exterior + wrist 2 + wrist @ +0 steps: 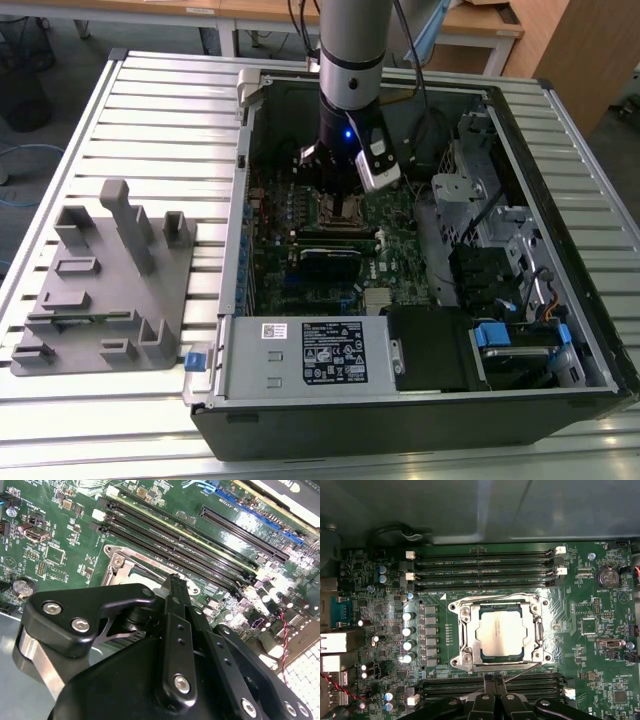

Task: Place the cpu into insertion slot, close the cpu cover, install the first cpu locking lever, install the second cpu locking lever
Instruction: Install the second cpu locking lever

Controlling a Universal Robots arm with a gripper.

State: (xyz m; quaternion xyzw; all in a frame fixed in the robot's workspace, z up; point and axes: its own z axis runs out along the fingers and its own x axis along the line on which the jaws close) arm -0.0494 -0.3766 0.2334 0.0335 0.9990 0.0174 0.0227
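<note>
**A:** Where is the cpu (pixel 501 631) right now?

**B:** It is seated in the insertion slot (pixel 468 656), flat, silver top up. The cpu cover (pixel 500 600) lies closed over it, its frame around the chip's edges. Thin wire locking levers run along the socket's sides; one wire (pixel 520 669) angles out from the socket corner toward the tool (pixel 494 681).

**A:** And the tool?

**B:** In the first wrist view its fingertips sit pressed together, clenched with nothing visible between them, just beside the socket's edge next to that wire.

**A:** How would these parts handle?

**B:** I judge the chip light, stiff and fragile, and best left untouched now. The cover is thin sheet metal, and rigid enough. The levers look springy and slippery, so pushing near the bent free end seems the surest purchase.

**A:** Room to move?

**B:** Tight. Long memory slots (pixel 485 568) flank the socket on two sides, capacitors (pixel 408 630) stand on a third, and the computer case (pixel 230 350) walls rise around the board in the exterior view. Above the socket it is open.
</note>
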